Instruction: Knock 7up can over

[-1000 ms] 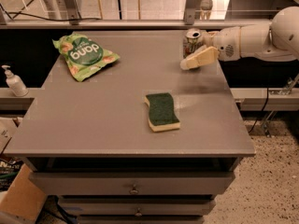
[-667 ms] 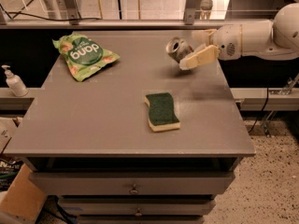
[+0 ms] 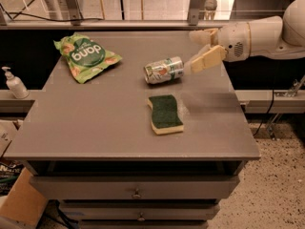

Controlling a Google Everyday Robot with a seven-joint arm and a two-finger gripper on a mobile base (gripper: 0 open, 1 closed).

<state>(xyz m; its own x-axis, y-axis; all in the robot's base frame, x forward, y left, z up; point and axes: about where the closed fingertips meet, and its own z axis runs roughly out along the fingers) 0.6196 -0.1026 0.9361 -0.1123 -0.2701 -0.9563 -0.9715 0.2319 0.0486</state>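
Observation:
The 7up can (image 3: 164, 70), silver-white with green and reddish marks, lies on its side on the grey table (image 3: 95, 123), right of centre towards the back. My gripper (image 3: 199, 50) hangs just right of the can, close to its end, with a small gap between them. Its two tan fingers (image 3: 208, 60) are spread apart with nothing between them. The white arm reaches in from the right edge.
A green snack bag (image 3: 86, 56) lies at the table's back left. A green-and-yellow sponge (image 3: 165, 113) lies in front of the can. A soap dispenser (image 3: 14, 83) stands on a ledge left of the table. Drawers sit below the tabletop.
The can stood upright by the gripper at the back right, then tipped and rolled left. It now lies on its side. The gripper has drawn slightly back to the right.

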